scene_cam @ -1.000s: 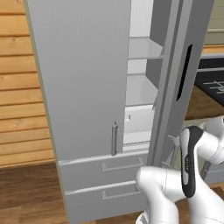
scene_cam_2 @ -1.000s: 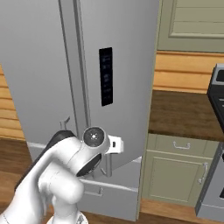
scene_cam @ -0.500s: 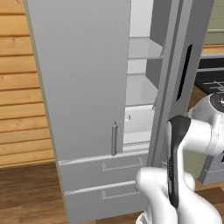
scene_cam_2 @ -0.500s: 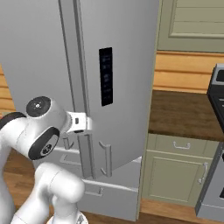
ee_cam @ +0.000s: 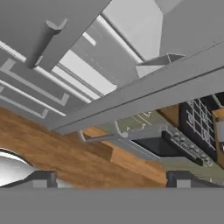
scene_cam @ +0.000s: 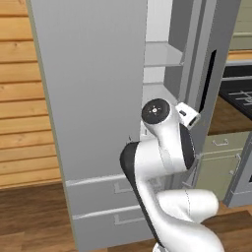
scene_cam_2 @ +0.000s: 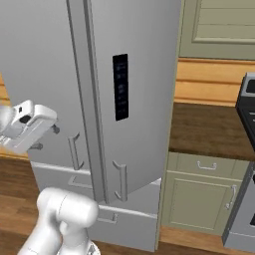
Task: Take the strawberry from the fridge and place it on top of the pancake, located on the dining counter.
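The fridge (scene_cam: 98, 93) stands close in front, its left door still shut and its right door (scene_cam_2: 144, 84), with a dark display panel, swung partly open. White shelves (scene_cam: 165, 54) show in the gap; no strawberry can be made out on them. The pancake and the dining counter are out of view. My gripper (scene_cam_2: 46, 138) hangs open in front of the gap at about handle height, holding nothing. In the rolled hand view the gripper (ee_cam: 111, 179) has its fingertips (ee_cam: 41, 178) far apart, facing the fridge's lower part and the floor.
Two lower drawers (scene_cam: 108, 211) close the fridge's bottom. Vertical bar handles (scene_cam_2: 122, 182) stick out from the doors. Right of the fridge are a brown worktop (scene_cam_2: 209, 129) over green cabinets and a dark stove (scene_cam_2: 247, 99). A wooden wall (scene_cam: 24, 98) lies left.
The arm has swung up and leftward: the elbow now stands before the left door, and the hand has risen from low at the right to the gap between the doors.
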You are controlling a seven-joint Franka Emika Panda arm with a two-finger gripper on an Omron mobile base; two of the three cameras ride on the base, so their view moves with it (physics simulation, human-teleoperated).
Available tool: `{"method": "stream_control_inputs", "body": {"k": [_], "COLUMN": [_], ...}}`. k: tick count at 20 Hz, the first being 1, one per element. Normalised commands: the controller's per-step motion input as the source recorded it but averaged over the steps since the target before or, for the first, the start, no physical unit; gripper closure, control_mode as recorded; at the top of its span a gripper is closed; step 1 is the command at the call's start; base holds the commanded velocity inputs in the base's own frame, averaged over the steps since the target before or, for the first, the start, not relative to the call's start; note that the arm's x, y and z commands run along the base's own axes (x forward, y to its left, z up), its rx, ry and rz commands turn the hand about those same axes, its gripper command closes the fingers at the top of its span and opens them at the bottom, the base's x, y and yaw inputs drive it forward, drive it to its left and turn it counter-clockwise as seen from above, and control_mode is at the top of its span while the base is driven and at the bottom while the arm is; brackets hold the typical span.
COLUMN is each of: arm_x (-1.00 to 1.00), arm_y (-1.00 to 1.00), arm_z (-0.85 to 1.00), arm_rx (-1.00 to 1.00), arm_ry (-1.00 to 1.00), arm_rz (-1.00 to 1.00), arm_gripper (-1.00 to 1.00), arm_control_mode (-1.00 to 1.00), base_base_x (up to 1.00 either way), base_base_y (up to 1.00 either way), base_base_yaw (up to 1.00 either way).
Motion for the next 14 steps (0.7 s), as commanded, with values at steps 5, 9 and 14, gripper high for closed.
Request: {"method": "stream_control_inputs", "body": {"k": [5, 9, 14], "arm_x": [0.41, 0.66, 0.82], "arm_y": [0.21, -0.39, -0.25], "arm_z": [0.12, -0.27, -0.18], "arm_rx": [-0.39, -0.12, -0.10], "arm_ry": [0.40, 0.12, 0.00], "arm_rz": [-0.01, -0.12, 0.00], "arm_gripper": [-1.00, -1.00, -1.00], "arm_control_mode": [-1.00, -1.00, -1.00], "base_base_x": [0.00, 0.00, 0.00], "base_base_y": [0.00, 0.00, 0.00], "base_base_yaw": [0.00, 0.00, 0.00]}}
